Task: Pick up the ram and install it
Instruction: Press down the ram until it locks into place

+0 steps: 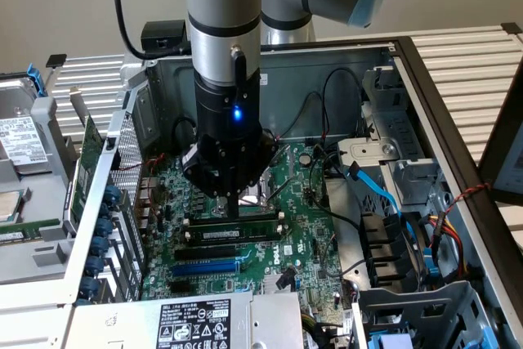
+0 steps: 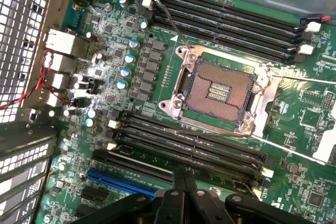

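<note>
The ram (image 1: 245, 234) stands on edge in a long black slot on the green motherboard (image 1: 298, 202), its dark face and small white label turned toward the exterior view. My gripper (image 1: 233, 208) hangs straight down over it with its fingers shut together, the tips at the ram's top edge near the middle of the stick. Whether they press on it I cannot tell. In the wrist view my gripper (image 2: 184, 174) points at the row of black slots (image 2: 210, 148) beside the CPU socket (image 2: 220, 90). Nothing sits between the fingers.
A blue slot (image 1: 208, 267) (image 2: 118, 181) lies just below the black ones. Black and blue cables (image 1: 376, 190) and drive bays crowd the exterior view's right. The case walls (image 1: 425, 96) enclose the board. A power supply (image 1: 192, 324) sits at the front, and a hard drive (image 1: 20, 140) lies outside on the left.
</note>
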Available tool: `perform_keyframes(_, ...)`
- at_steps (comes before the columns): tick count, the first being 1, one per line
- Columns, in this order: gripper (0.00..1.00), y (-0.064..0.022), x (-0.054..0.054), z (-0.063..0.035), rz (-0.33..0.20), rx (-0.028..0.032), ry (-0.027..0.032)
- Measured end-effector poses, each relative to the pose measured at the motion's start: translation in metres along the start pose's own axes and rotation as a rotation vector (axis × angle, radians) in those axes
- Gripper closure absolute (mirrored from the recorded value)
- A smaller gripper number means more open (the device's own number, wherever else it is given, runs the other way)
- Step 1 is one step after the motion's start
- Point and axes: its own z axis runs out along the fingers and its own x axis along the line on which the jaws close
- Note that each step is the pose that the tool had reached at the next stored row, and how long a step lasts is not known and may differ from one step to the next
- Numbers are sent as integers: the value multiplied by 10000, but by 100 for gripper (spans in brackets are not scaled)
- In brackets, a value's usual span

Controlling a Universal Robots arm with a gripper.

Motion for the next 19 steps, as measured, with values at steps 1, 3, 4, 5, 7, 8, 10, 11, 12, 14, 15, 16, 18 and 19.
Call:
perform_keyframes(1,89,0,0,0,130,-6,2)
perform_keyframes(3,89,0,0,-1,396,-20,9)
perform_keyframes(4,89,0,0,-1,524,-26,11)
perform_keyframes(5,89,0,0,-1,649,-32,13)
perform_keyframes(7,89,0,0,-1,882,-43,10)
perform_keyframes(8,89,0,0,-1,1004,-48,9)
perform_keyframes(10,89,0,0,-1,1231,-59,4)
perform_keyframes(11,89,0,0,0,1346,-63,1)
perform_keyframes(12,89,0,0,-1,1451,-68,1)
perform_keyframes(14,89,0,0,-1,1695,-79,2)
perform_keyframes(15,89,0,0,-1,1816,-85,4)
perform_keyframes(16,89,0,0,-1,1948,-91,6)
perform_keyframes(18,89,0,0,-1,2214,-104,11)
perform_keyframes(19,89,0,0,-1,2351,-111,15)
